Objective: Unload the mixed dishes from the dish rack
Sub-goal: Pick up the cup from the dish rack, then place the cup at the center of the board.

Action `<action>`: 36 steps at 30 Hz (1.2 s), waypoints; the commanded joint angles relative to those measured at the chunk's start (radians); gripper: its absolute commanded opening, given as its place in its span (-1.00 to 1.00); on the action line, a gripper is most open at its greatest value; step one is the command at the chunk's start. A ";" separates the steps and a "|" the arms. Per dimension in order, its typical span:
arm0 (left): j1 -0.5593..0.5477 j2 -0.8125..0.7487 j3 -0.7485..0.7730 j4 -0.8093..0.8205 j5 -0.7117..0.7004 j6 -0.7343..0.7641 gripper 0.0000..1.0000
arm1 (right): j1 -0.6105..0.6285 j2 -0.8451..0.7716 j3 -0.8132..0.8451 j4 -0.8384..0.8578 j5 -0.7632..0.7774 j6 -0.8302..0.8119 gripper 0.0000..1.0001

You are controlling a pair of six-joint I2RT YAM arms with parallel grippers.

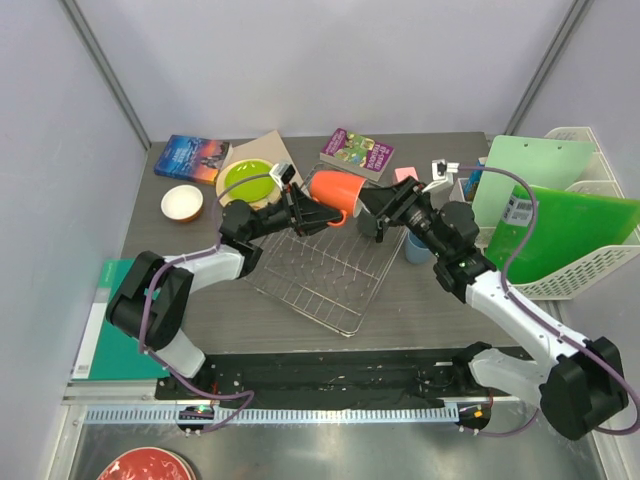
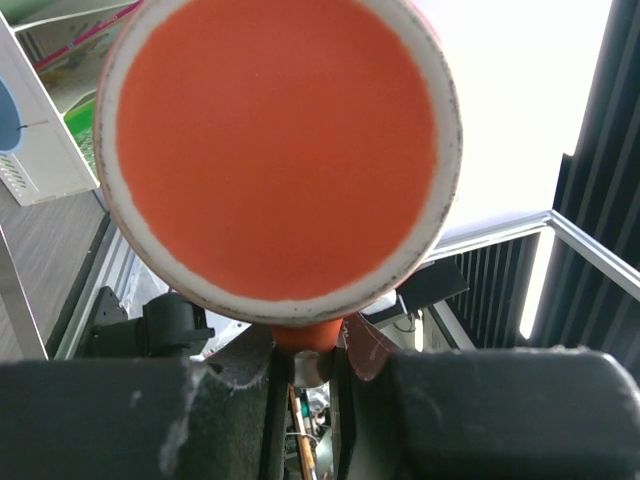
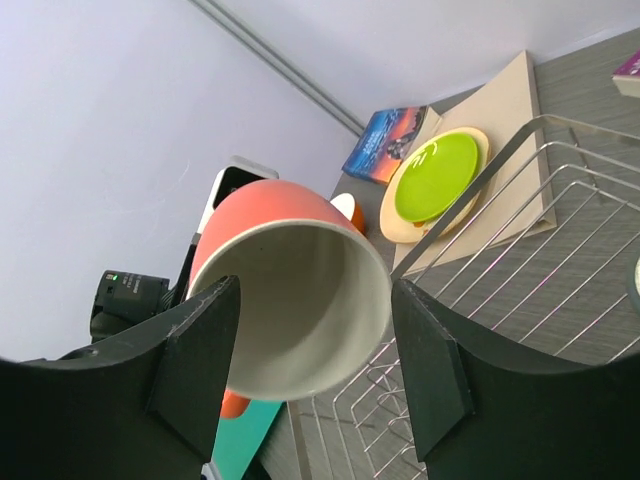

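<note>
**Step in hand.** The orange mug (image 1: pixel 335 190) is held in the air above the far edge of the dish rack (image 1: pixel 312 292), at about 12 o'clock from the rack's centre. It touches neither the wires nor the table. The step is judged to be a hand-over of this mug between the two arms. Only a dark grey mug is still seen in the rack, by its right side, so the unloading is judged to be nearly complete.

**Tool state.**
- The left gripper (image 1: pixel 298 210) is pinched on the mug's handle. In the left wrist view the handle is seen clamped between the two pads (image 2: pixel 240 370).
- The right gripper (image 1: pixel 374 218) is spread. In the right wrist view its fingers (image 3: pixel 200 350) stand on either side of the mug's mouth. Firm contact with the wall cannot be confirmed.

**Next move.** If the mug is to be taken by the right arm, its jaws should be closed on the wall before the handle is released. A bare patch of table clear of the rack is then required for setting down.

**Appearance of the mug.** It lies on its side. The outside and flat base are orange, the foot ring is pale and the inside is grey-white. The glaze is judged to be slippery.

**Dishes already out.** The lime green plate (image 1: pixel 247 180) rests on the beige plate (image 1: pixel 228 167) at 11 o'clock. The small white bowl (image 1: pixel 182 202) stands at 10 o'clock.
</note>
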 commanded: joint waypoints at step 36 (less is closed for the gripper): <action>0.131 -0.139 0.136 -0.590 -0.098 0.527 1.00 | -0.001 -0.111 0.565 -1.265 0.699 -0.372 -0.98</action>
